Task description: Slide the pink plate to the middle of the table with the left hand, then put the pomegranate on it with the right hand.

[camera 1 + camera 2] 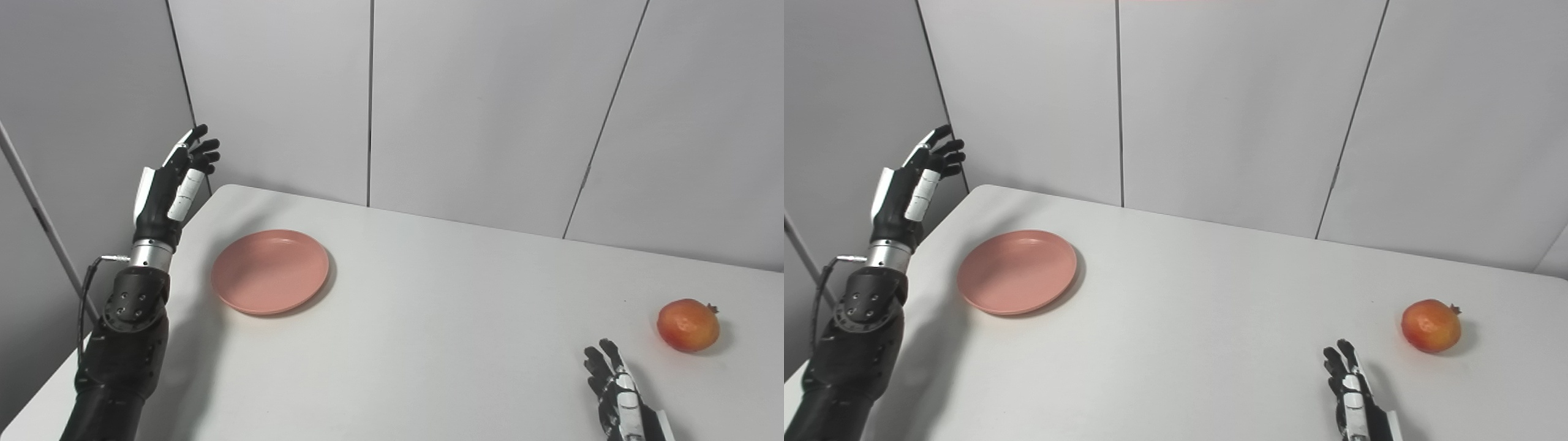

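Observation:
A pink plate (270, 271) lies flat on the left part of the white table (429, 318). My left hand (173, 184) is raised above the table's left edge, to the left of the plate and not touching it, fingers apart and holding nothing. An orange-red pomegranate (688, 325) rests near the right side of the table. My right hand (620, 392) is low at the front edge, left of and nearer than the pomegranate, fingers spread, empty.
Grey wall panels (490, 110) stand right behind the table's far edge and along its left side. The table's rounded far-left corner (226, 191) is just beyond the left hand.

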Motion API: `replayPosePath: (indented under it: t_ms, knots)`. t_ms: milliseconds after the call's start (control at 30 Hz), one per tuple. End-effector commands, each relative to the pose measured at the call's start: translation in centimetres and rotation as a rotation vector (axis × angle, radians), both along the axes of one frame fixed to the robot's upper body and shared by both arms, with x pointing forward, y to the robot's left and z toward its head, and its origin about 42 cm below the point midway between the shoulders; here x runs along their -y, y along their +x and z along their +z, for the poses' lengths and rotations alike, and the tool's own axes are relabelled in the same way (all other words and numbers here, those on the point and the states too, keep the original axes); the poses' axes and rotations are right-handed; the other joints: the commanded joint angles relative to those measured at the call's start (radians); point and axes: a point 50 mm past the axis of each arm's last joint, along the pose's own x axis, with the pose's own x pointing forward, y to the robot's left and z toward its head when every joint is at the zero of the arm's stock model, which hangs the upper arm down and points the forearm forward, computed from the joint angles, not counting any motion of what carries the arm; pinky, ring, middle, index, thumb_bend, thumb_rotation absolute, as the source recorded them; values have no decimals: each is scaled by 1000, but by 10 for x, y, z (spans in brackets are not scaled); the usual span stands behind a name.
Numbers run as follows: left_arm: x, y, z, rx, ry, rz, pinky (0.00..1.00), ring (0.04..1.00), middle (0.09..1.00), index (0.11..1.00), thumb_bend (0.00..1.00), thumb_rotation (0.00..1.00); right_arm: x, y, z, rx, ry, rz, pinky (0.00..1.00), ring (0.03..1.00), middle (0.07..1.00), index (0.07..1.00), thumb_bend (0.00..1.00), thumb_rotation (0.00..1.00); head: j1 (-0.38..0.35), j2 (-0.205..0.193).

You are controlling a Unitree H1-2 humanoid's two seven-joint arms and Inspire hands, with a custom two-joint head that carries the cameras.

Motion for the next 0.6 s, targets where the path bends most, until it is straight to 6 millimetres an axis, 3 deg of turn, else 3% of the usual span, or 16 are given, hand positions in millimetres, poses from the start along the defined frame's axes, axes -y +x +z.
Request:
replayPosePath:
  t_ms: [0,267,433,567]
  knots:
    - [-10,12,30,96,33,1,783,813,843,873,928,953,4,-19,-20,-60,1,-17,1000,947,917,951,696,1000,1,1]
    - [-16,15,-1,0,27,24,830,844,868,895,919,935,2,-21,-17,-57,2,-16,1000,943,913,949,695,1000,-5,14]
    - [-21,16,-27,-63,-3,47,804,826,850,875,858,911,2,-22,-16,-57,12,-15,1000,942,912,947,702,1000,-6,16]
    - [-22,17,-42,-115,-26,53,779,815,851,869,881,904,2,-23,-15,-55,15,-13,1000,944,914,947,693,1000,-10,18]
